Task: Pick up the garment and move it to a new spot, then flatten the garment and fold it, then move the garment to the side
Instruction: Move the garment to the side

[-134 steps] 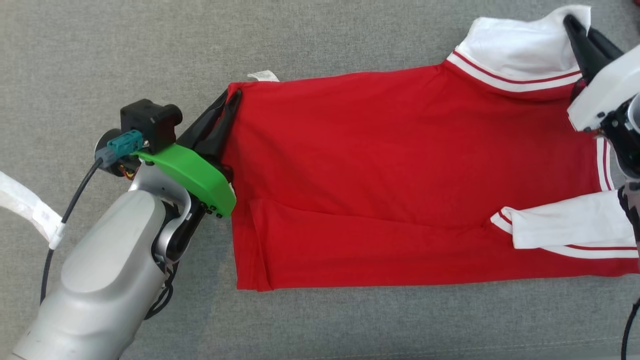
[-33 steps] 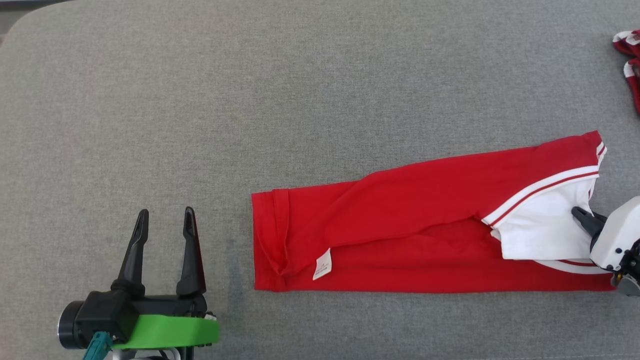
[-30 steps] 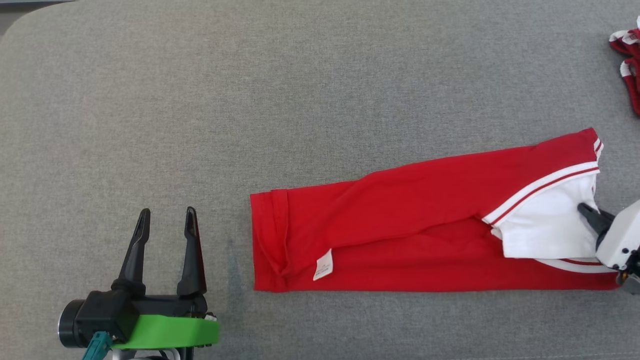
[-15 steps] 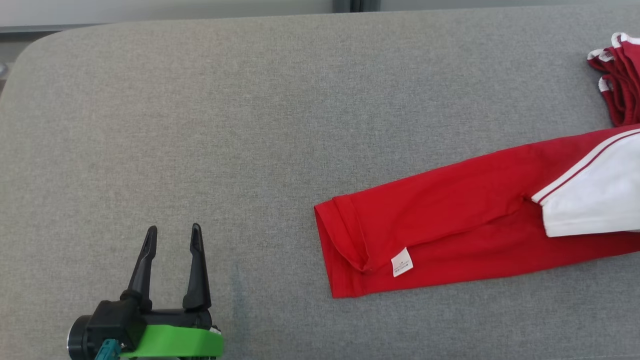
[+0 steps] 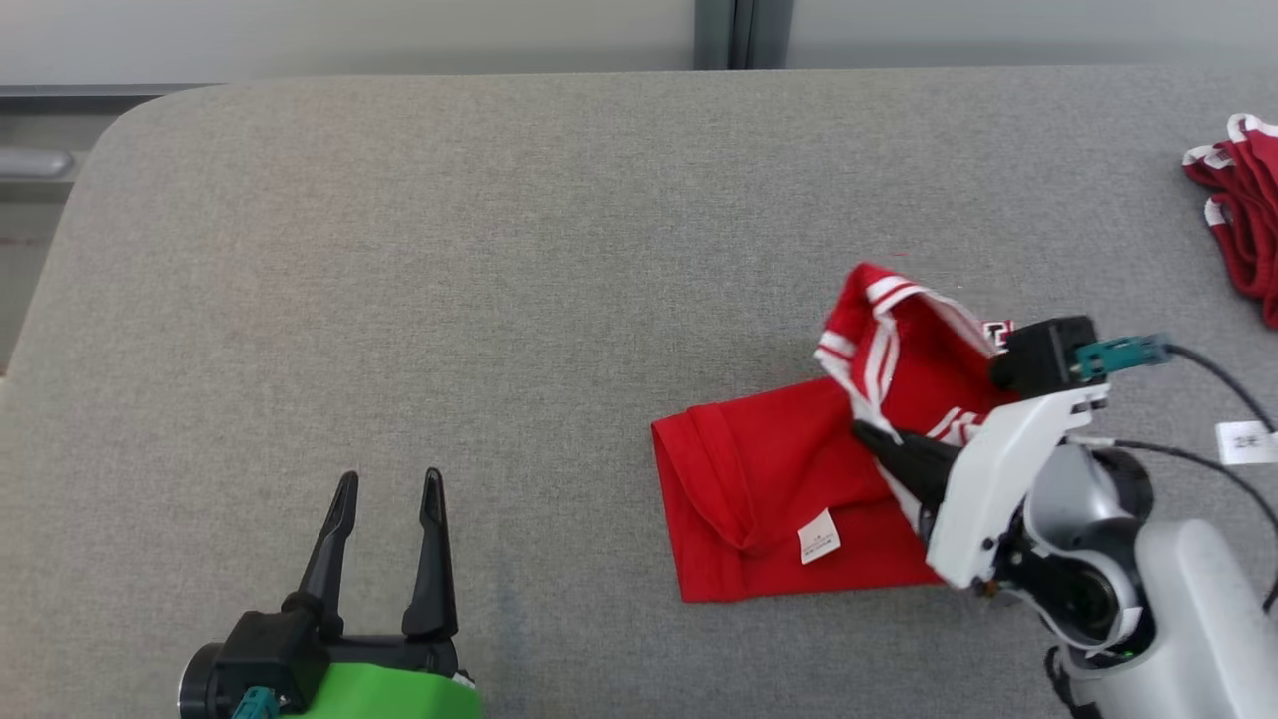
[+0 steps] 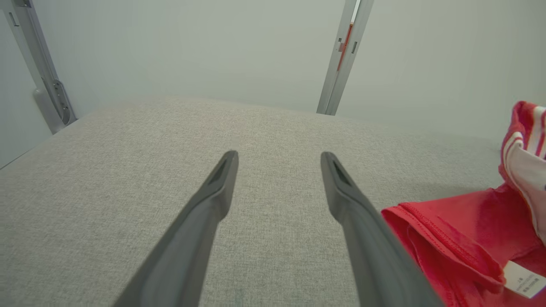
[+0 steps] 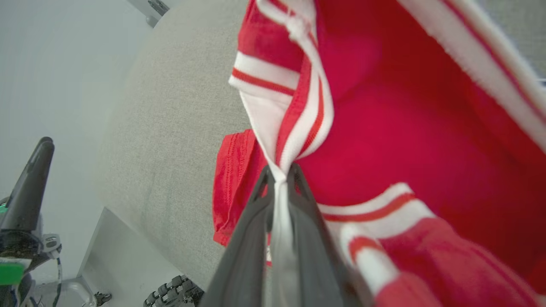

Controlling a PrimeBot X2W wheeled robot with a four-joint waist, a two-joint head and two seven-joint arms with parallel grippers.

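Two grippers are showing over the grey fabric-covered table (image 5: 499,250). The red shirt (image 5: 769,479) is lying on the table's right half, towards its near edge. It is folded into a narrow band, with its hemmed end pointing to the table's middle. A white care label (image 5: 819,536) is showing on the shirt's flat part, on the side towards the table's near edge.

The right gripper (image 5: 864,431) is clenching a white part of the shirt. The right wrist view is showing that cloth pinched tight between the closed jaws. The held end, with its striped trim (image 5: 879,330), is standing up off the table and arching over the flat part that is resting on the table.

The left gripper (image 5: 389,479) is sitting over the table's near left part, well apart from the shirt. Its jaws are standing wide and holding nothing. Its fingertips are held clear above the table.

A second red garment (image 5: 1243,210) is lying bunched at the table's right edge, towards the far side and apart from the shirt. A metal post (image 5: 734,35) is standing behind the table's far edge. A teal connector (image 5: 1118,352) with a dark cable is sitting on the right wrist, above the table's right part.
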